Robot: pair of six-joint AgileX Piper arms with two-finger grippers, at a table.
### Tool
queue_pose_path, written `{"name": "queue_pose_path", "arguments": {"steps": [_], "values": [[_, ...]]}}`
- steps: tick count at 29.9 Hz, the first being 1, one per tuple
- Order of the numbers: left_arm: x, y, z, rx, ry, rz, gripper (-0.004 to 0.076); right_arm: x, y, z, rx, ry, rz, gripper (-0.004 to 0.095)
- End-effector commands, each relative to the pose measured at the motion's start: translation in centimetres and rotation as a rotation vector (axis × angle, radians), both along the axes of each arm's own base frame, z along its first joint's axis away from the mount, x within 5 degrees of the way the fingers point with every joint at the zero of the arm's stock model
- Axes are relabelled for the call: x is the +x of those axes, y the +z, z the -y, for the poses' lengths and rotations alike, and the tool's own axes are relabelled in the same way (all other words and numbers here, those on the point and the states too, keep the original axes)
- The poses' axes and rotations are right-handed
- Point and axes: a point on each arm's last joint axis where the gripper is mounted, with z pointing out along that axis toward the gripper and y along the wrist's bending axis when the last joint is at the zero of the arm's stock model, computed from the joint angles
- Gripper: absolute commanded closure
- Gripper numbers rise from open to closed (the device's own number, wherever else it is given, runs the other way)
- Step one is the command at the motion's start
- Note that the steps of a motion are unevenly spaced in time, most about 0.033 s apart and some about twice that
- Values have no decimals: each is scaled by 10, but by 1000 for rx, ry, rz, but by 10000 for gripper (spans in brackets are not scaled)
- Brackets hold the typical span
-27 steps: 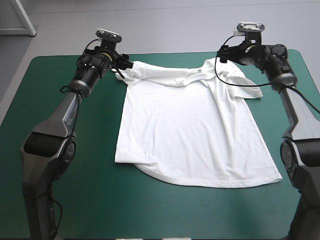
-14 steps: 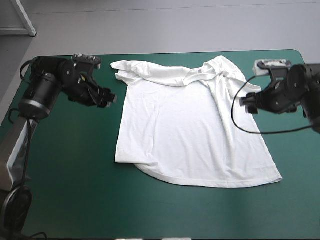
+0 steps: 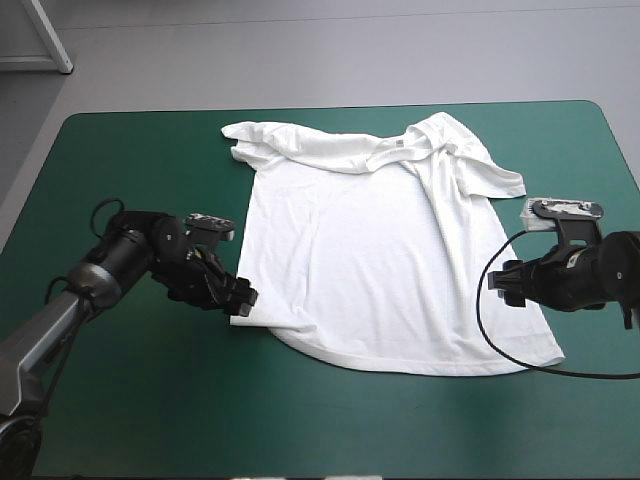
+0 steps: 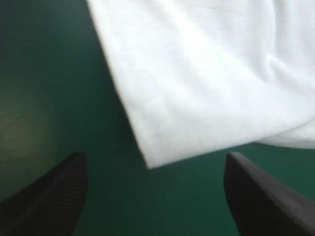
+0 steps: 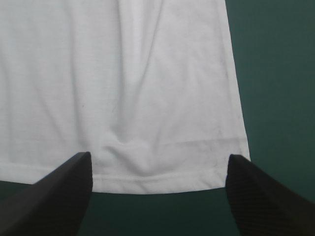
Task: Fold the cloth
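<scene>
Starting at the left side of the teal-green cover (image 3: 110, 150), finds the left gripper (image 3: 243, 298) low over it, just beside the near left hem corner of the T-shirt (image 3: 380, 260). Shows it released in the left wrist view, with black fingers (image 4: 49, 196) spread wide apart and empty. Places that hem corner just ahead of the gap between them, flat on the cover. Moving to the middle, locates the T-shirt spread flat and a little right of centre, with collar toward the far edge and hem toward the near edge. Notes a bunched sleeve at the far left shoulder and a second sleeve lying creased at the far right. Ending at the right, finds the right gripper (image 3: 503, 282) at the T-shirt's right side edge, nearer the hem than the sleeve. Shows it likewise released in the right wrist view, with fingers well apart and empty, and a stitched edge of white fabric running across just ahead of them.
</scene>
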Motion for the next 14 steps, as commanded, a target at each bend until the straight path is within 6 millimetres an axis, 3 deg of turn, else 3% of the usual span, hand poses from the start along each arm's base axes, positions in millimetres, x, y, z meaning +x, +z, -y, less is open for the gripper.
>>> {"name": "queue_pose_path", "arguments": {"steps": [1, 7, 11, 14], "values": [[4, -2, 19, -49, -8, 57, 164, -4, 11, 0, 16, -10, 47, 212], [10, -26, 26, -58, 53, 50, 164, -8, 9, 3, -6, -25, -3, 212], [4, -39, 27, -79, 87, 13, 165, -7, 7, 6, -31, -42, 5, 213], [-3, -47, 37, -115, 87, 7, 211, -3, -3, 10, -81, -54, 21, 212]]}}
